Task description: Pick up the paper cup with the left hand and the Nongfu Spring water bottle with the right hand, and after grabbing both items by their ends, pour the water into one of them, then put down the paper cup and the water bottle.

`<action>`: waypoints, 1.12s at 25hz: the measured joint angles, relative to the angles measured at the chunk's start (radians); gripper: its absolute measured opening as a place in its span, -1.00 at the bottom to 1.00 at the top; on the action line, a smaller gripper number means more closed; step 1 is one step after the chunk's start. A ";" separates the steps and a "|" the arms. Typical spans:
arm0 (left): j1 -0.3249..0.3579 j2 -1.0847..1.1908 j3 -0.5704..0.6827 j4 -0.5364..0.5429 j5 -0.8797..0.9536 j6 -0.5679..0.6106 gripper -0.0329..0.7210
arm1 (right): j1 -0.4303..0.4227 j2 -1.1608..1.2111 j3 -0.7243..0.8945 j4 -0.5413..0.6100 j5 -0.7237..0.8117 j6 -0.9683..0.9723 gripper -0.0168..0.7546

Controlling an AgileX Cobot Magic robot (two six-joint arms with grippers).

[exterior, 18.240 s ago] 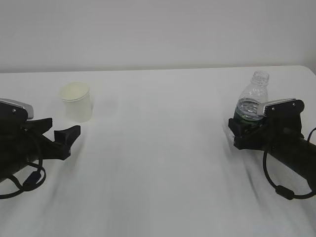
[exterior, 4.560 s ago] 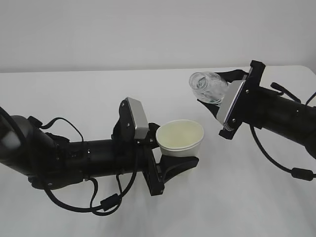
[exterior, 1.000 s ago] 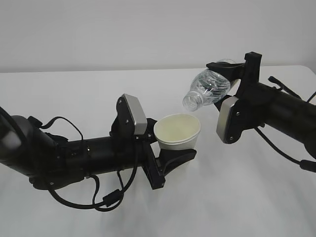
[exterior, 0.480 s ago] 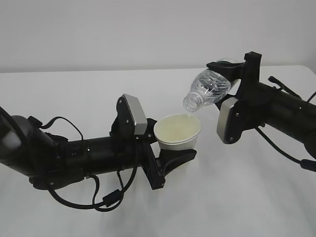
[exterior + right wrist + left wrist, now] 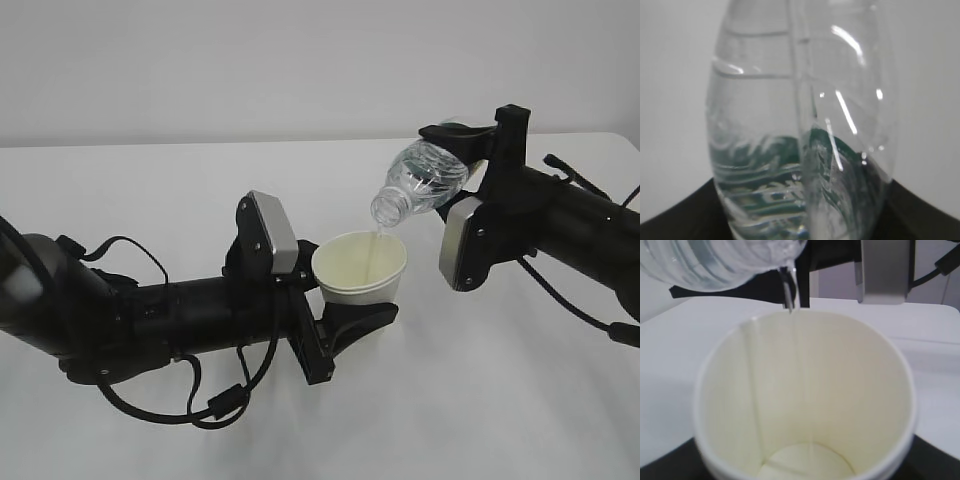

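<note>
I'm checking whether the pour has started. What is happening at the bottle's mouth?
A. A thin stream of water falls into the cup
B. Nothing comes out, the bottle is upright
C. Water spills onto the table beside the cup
A: the tilted Nongfu Spring water bottle sends a thin stream of water down inside the rim of the paper cup.

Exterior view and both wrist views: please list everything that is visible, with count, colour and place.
paper cup: one, white with cream inside, held above the table near the middle.
Nongfu Spring water bottle: one, clear with green label, tilted mouth-down over the cup.
water: one thin clear stream, falling from the bottle's mouth into the cup.
table: one, white, under everything.
left gripper: one, black, shut on the cup.
right gripper: one, black, shut on the bottle.
</note>
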 joint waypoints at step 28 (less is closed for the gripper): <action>0.000 0.000 0.000 0.000 0.000 0.000 0.33 | 0.000 0.000 0.000 0.000 -0.005 -0.015 0.25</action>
